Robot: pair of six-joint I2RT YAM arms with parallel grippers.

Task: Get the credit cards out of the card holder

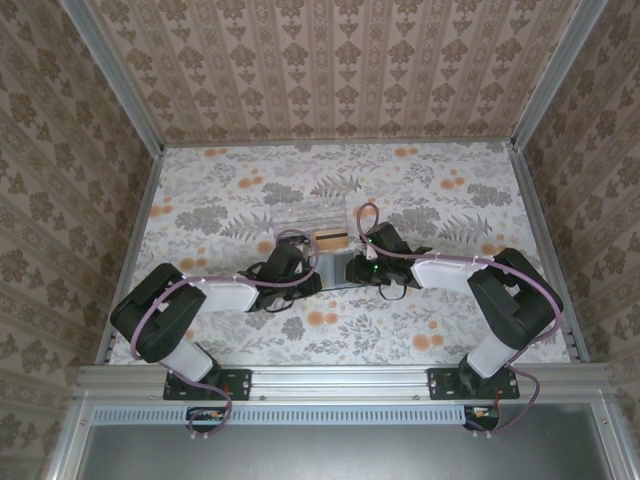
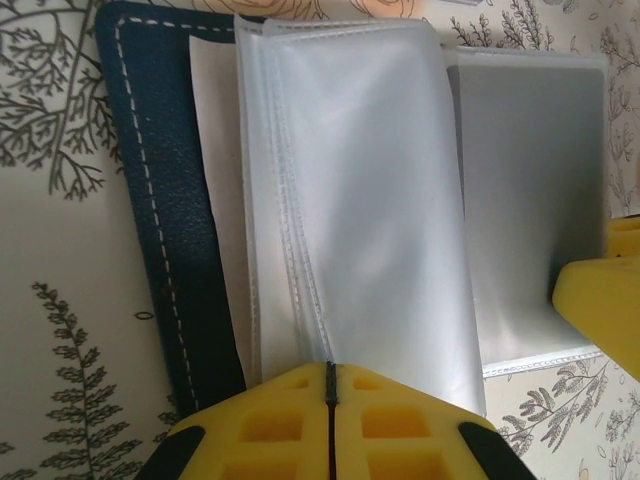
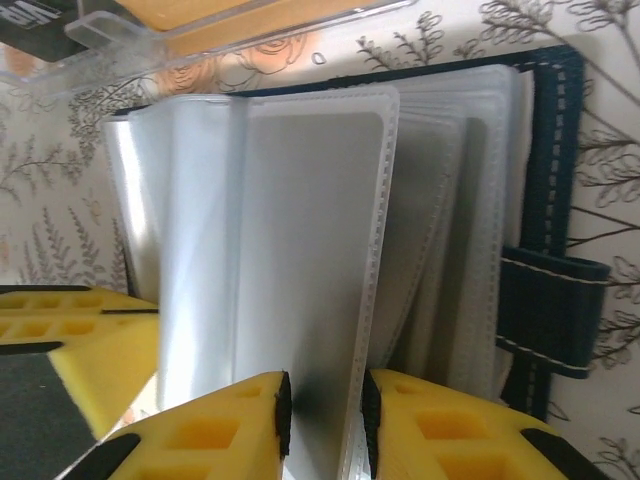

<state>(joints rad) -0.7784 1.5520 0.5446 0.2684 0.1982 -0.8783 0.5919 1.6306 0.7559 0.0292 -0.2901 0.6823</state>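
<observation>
The card holder (image 1: 335, 268) lies open at the middle of the flower-patterned counter (image 1: 450, 200), between the two arms. The left gripper (image 2: 330, 385) is at its 9 o'clock side and the right gripper (image 3: 325, 410) at its 3 o'clock side.

In the left wrist view the navy cover (image 2: 160, 200) with pale stitching lies flat on the counter. A fan of clear plastic leaves (image 2: 360, 200) rises from it. The left jaws are pressed together, yellow pad against yellow pad, right at the 6 o'clock edge of those leaves. I cannot tell whether a leaf is caught between them. At 3 o'clock in that view a yellow finger of the other gripper touches a grey leaf (image 2: 530, 200).

In the right wrist view the right jaws are part open around one clear leaf (image 3: 320, 250) at its 6 o'clock edge, and it stands up from the rest of the stack. The snap tab (image 3: 550, 310) sticks out from the navy edge at 3 o'clock.

A clear plastic box (image 1: 300, 222) sits just beside the holder at its 12 o'clock. An orange-tan card (image 1: 328, 238) lies in the box, toward its 5 o'clock corner. The leaves look frosted and pale, and I cannot tell whether any of them holds a card.
</observation>
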